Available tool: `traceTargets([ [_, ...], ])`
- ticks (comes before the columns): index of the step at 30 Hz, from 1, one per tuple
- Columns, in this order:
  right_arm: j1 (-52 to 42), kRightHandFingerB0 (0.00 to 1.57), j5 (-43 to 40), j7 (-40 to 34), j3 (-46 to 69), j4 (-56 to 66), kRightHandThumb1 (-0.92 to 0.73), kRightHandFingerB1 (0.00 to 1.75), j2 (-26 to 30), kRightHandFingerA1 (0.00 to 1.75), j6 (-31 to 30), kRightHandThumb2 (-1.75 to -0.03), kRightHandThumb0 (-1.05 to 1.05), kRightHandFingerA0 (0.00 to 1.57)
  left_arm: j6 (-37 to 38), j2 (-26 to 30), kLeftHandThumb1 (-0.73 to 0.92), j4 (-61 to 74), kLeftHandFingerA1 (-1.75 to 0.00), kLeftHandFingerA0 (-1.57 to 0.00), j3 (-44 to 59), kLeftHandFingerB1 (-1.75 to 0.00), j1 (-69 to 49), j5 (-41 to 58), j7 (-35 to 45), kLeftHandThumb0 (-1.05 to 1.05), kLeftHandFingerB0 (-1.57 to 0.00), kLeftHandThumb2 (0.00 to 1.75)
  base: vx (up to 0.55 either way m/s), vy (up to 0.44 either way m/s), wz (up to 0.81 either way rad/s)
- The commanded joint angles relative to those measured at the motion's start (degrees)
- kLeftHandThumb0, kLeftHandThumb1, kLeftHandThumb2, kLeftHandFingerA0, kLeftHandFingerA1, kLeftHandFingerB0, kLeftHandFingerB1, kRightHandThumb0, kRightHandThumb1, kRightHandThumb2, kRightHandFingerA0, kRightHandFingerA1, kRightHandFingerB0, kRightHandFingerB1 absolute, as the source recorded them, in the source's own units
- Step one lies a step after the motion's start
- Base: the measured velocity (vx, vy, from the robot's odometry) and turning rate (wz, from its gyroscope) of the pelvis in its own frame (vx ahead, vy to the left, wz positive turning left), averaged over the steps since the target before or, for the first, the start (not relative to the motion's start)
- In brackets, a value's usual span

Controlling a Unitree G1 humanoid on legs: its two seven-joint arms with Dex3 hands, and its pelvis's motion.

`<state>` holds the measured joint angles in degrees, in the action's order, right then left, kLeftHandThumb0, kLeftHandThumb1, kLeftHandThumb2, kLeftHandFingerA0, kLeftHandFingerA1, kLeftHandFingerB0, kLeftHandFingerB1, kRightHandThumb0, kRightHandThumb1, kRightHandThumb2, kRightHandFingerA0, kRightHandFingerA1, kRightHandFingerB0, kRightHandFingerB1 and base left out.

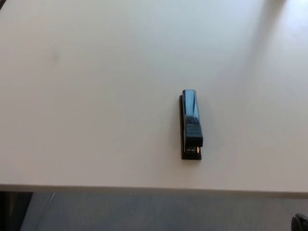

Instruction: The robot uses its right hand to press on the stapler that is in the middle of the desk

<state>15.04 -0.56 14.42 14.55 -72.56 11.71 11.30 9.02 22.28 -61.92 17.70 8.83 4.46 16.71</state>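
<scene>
**Black stapler lying alone on a white desk, seen from above**

We look down from the head view onto a white desk (96,96) whose near edge runs across the lower part of the picture. On it we see a single black stapler (191,123), lying flat and set somewhat right of the picture's centre, in the nearer half of the desktop. Its long axis runs almost straight away from us, with only a slight lean. We note the glossy top arm, which catches a bluish reflection along its length, and the flat base, which shows as a thin dark strip along the arm's left side and juts out a little at the near end. At that near end we can make out a small glint of metal beneath the arm. Nothing touches the stapler, and the desk surface around it is bare.

Below the desk edge we see a strip of grey floor (159,211). In the lower right corner a small black shape enters the picture; we cannot tell what it is. Neither hand can be made out for certain in this view, so we cannot tell whether either is open, closed, or holding anything.
</scene>
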Motion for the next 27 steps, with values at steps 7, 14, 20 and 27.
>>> traceTargets([
  [7, -0.03, 0.36, -6.93, -18.02, 10.20, 1.74, -0.76, 0.40, 2.16, 1.41, 7.37, -0.67, -0.19, 1.20, 2.27, 0.73, 0.88, -1.09, -0.20, 0.00, 0.74, -0.17, -0.23, 1.75, 2.09, -0.61, 0.00, 1.03, 0.00, 0.000, 0.00],
  [14, -2.49, 0.69, -10.07, -16.51, 17.82, 1.38, -0.61, 0.51, 7.56, 1.32, 2.89, -0.81, 0.06, 1.22, 3.22, 0.64, 0.88, -1.08, -0.18, 0.00, 1.06, -0.16, -0.72, 2.09, 2.86, -0.60, 0.00, 1.01, 0.00, 0.000, 0.00],
  [20, -6.33, 0.89, -10.39, -25.19, 22.23, 0.93, -0.45, 0.61, 9.98, 0.93, 2.94, -0.68, 0.09, 1.29, 2.85, 0.72, 0.88, -1.44, -0.20, 0.00, 1.44, -0.18, -0.70, 2.60, 2.78, -0.61, 0.00, 1.02, 0.00, 0.000, 0.00],
  [27, -10.09, 0.83, -15.25, -30.77, 30.36, 1.89, -0.61, 0.74, 14.50, 0.93, 7.44, -0.77, -0.10, 1.14, 2.58, 0.71, 0.88, -1.49, -0.18, 0.00, 1.75, -0.16, -0.71, 3.05, 3.42, -0.60, 0.00, 1.01, 0.00, 0.000, 0.00],
])
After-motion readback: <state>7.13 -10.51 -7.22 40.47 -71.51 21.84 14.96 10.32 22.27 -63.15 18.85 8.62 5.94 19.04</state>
